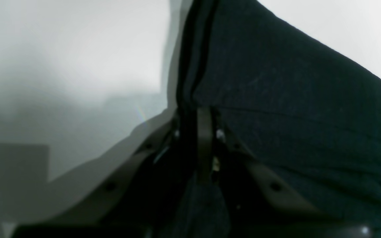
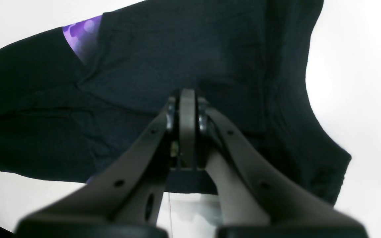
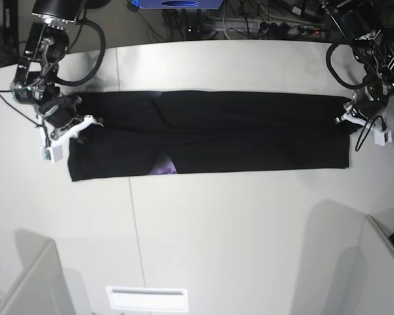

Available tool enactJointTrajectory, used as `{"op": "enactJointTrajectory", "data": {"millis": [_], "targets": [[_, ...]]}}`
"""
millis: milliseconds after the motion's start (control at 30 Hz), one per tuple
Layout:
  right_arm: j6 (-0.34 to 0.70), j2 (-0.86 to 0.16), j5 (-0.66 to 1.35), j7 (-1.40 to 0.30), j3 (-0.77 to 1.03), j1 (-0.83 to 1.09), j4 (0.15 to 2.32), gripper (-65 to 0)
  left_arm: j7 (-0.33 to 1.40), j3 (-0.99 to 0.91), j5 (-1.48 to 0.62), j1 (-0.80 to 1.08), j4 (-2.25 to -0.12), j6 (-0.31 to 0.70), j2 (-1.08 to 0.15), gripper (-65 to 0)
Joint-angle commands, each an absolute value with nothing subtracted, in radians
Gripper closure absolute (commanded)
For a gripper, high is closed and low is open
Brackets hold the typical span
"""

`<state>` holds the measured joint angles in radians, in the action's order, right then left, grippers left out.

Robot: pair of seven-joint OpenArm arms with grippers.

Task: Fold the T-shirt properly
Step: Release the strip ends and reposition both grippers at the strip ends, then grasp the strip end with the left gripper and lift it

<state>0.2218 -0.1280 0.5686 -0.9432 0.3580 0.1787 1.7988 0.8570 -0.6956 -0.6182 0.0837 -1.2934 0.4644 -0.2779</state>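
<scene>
Soft, limp and light, the shirt [image 3: 210,134] lies in a long flat band across the table [image 3: 236,223], best taken at its end edges, where the left claw [image 1: 205,114] is pinched closed on cloth, while the right claw is shut but empty above the shirt.

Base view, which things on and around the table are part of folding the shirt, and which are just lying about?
Part of the job:
- black T-shirt, stretched in a long band
- left claw, at one end
- right claw, at the other end

Just lying about:
- white table
- cables beyond the far edge
- blue object behind the table
</scene>
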Motion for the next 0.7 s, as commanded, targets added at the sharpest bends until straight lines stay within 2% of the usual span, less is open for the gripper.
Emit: {"op": "enactJointTrajectory", "data": {"millis": [0, 333, 667], "targets": [[0.228, -0.137, 0.578, -0.924, 0.363, 0.171, 1.819, 0.0, 0.860, -0.697, -0.618, 0.077, -1.303, 0.463, -0.298, 0.0], [0.228, -0.137, 0.578, -0.921, 0.366, 0.196, 1.819, 0.0, 0.855, -0.782, -0.618, 0.074, -1.317, 0.463, -0.302, 0.0], [0.228, -0.137, 0.578, -0.923, 0.364, 0.197, 1.819, 0.0, 0.858, -0.779, -0.616, 0.142, -1.531, 0.463, -0.291, 0.0]]}}
